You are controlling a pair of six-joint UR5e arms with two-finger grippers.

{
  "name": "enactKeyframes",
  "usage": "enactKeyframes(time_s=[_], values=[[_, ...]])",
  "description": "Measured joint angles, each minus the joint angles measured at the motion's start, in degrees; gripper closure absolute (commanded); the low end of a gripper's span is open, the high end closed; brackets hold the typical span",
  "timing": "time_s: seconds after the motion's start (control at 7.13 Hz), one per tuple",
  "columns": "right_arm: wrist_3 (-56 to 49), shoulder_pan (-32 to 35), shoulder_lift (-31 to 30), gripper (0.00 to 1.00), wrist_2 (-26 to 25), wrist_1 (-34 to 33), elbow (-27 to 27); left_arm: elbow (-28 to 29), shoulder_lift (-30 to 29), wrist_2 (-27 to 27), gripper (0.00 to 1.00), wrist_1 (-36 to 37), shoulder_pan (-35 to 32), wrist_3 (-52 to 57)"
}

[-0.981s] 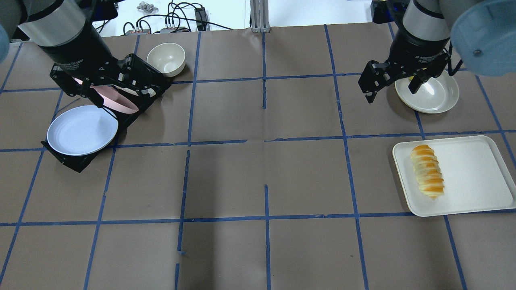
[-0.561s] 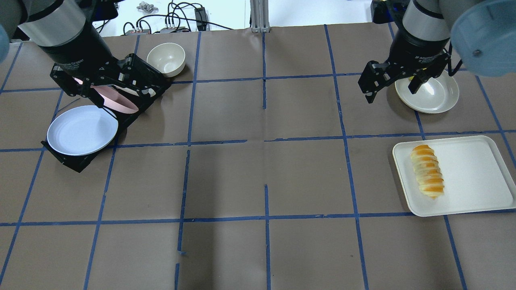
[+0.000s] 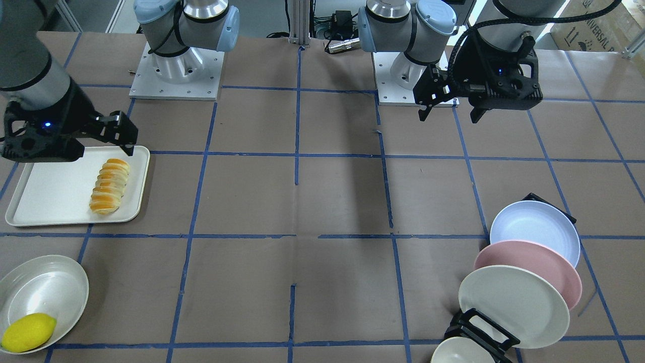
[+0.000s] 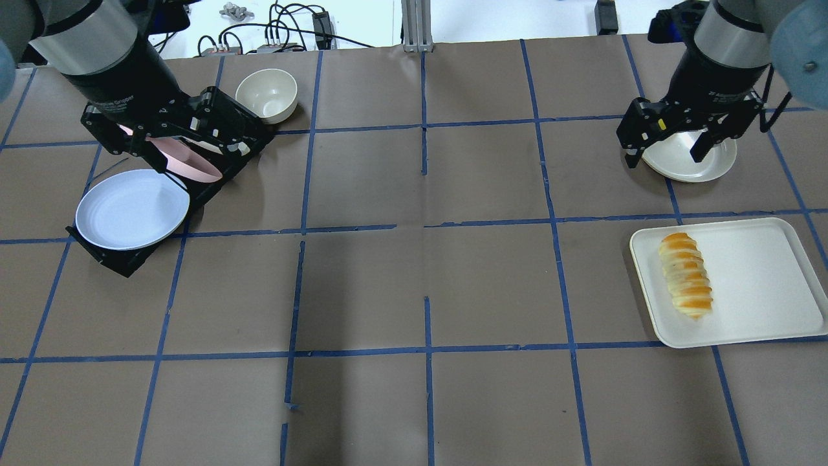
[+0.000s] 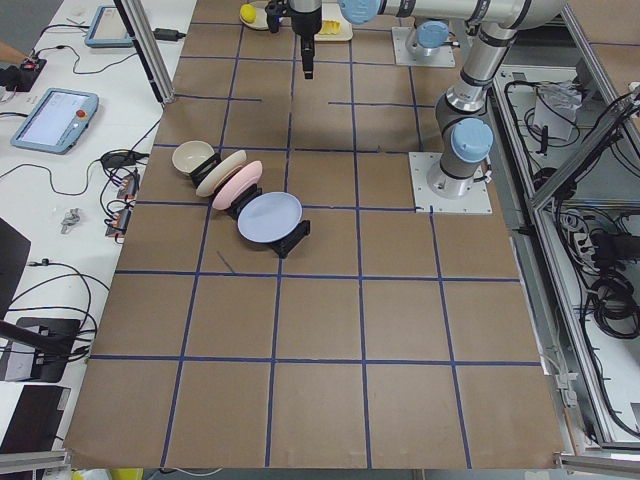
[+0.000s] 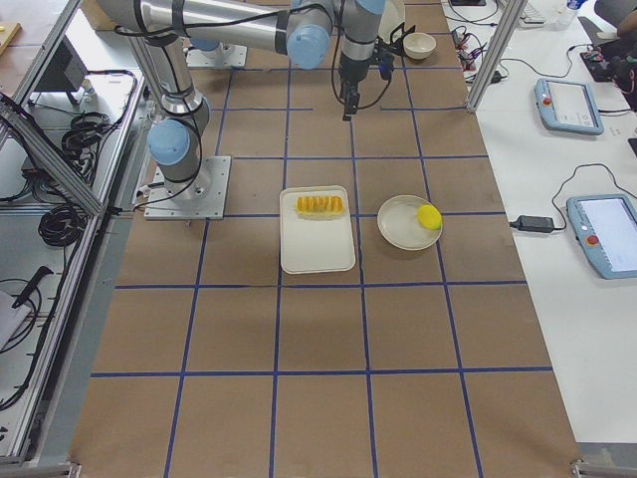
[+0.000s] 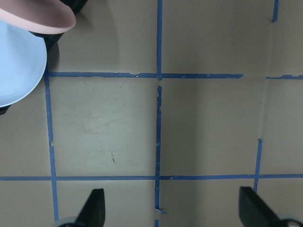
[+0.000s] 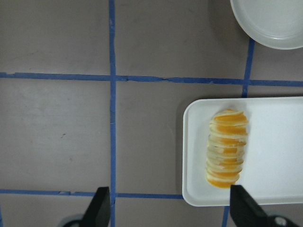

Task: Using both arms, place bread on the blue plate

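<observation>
The bread (image 4: 686, 283) lies on a white tray (image 4: 757, 285) at the right of the table; it also shows in the right wrist view (image 8: 227, 149). The blue plate (image 4: 132, 208) leans in a black rack (image 4: 119, 264) at the left, nearest the robot. It also shows in the front view (image 3: 535, 229) and the left wrist view (image 7: 16, 71). My right gripper (image 4: 665, 154) is open and empty, up in the air by the tray's left edge. My left gripper (image 3: 450, 113) is open and empty, high up on the rack's side of the table.
The rack also holds a pink plate (image 3: 534, 262) and a cream-white plate (image 3: 514, 305). A cream bowl (image 4: 266, 95) stands behind it. A cream plate (image 3: 48, 287) with a yellow lemon (image 3: 27, 331) sits beyond the tray.
My right gripper has moved to the right in the overhead view, high up by the tray, still open. The left arm, the bread and the plates have not moved.
</observation>
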Motion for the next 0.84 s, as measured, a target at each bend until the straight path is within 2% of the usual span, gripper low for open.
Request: enactKeyframes(time_s=[0.14,0.28,0.56,0.7,0.84], values=[[-3.95,-3.99,1.28,0.12,-0.04,-4.78,3.00,-0.02,-0.01,0.36,0.00,-0.10,2.48,4.04],[-8.71,-7.54,2.06,0.12,-0.35,-12.87,8.44,0.07,-0.51,0.45,0.00,-0.19,6.84,9.36],[-13.69,-13.52,2.84,0.13,-0.45,-31.80,23.02,0.23,-2.28,0.74,0.00,-0.43,16.71,20.82],[-14.29,-15.42,3.22,0.13,-0.24,-38.14,28.20,0.26,-3.05,0.92,0.00,-0.31,20.67,25.86],[-14.52,-16.30,3.98,0.14,0.01,-40.89,30.85,0.30,-4.57,0.97,0.00,0.56,23.97,30.81]])
